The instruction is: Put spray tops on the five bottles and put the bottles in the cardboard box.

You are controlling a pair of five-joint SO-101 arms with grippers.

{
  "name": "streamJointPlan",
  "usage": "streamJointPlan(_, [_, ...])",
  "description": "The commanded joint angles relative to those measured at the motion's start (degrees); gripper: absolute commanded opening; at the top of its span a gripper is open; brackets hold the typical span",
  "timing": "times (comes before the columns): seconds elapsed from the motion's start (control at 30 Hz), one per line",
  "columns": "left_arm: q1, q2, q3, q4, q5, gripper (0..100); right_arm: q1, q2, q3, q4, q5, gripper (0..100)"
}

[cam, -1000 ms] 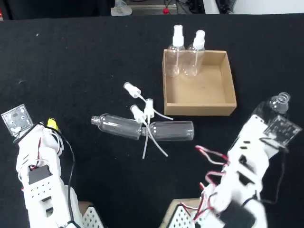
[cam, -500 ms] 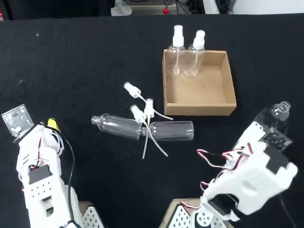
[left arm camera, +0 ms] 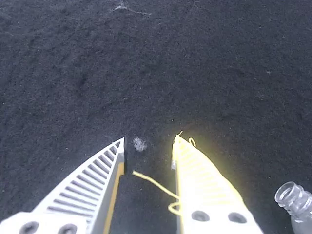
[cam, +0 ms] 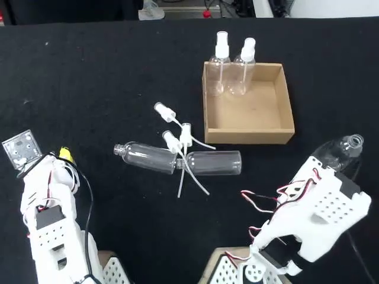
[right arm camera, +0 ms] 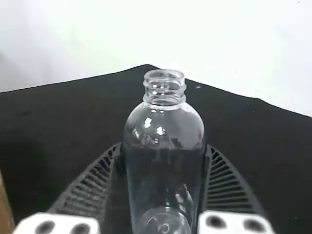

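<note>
My right gripper (right arm camera: 163, 146) is opening around a clear uncapped bottle (right arm camera: 164, 141), standing at the table's right side (cam: 337, 151) with its open neck facing up. Two more uncapped bottles (cam: 145, 157) (cam: 216, 163) lie end to end at the table's middle. Three loose spray tops (cam: 164, 111) (cam: 185, 135) (cam: 172, 142) lie by them, their tubes crossing the bottles. The cardboard box (cam: 278, 127) holds two capped bottles (cam: 220, 65) (cam: 243, 68) in its far left corner. My left gripper (left arm camera: 148, 141) is open over bare black cloth at the front left.
The left arm (cam: 47, 207) stands at the front left, the right arm's body (cam: 314, 219) at the front right. A bottle neck (left arm camera: 292, 197) shows beside the left gripper's yellow finger. Black cloth covers the table.
The right arm rolled its wrist and drew back toward the front edge. The held bottle was lowered and now stands upright on the table. The left arm kept still.
</note>
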Motion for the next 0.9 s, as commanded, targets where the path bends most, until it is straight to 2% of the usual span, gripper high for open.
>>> streamJointPlan(0.0, [0.75, -0.70, -0.75, -1.14, 0.44, 16, -1.76, -0.22, 2.86, -0.70, 1.32, 16.4])
streamJointPlan(0.07, [0.75, -0.70, -0.75, -1.14, 0.44, 16, -1.85, -1.71, 3.74, -0.62, 1.05, 17.3])
streamJointPlan(0.27, [0.75, -0.70, -0.75, -1.14, 0.44, 16, -2.73, -6.46, 6.81, -0.53, 0.97, 29.6])
streamJointPlan(0.63, [0.75, -0.70, -0.75, -1.14, 0.44, 16, -2.73, -15.16, 9.19, -0.35, 0.97, 29.6])
streamJointPlan(0.77, [0.75, -0.70, -0.75, -1.14, 0.44, 16, -2.81, -18.86, 8.31, 4.31, 1.14, 29.8])
streamJointPlan(0.87, [0.75, -0.70, -0.75, -1.14, 0.44, 16, -2.81, -22.37, 6.29, 11.87, 1.14, 29.8])
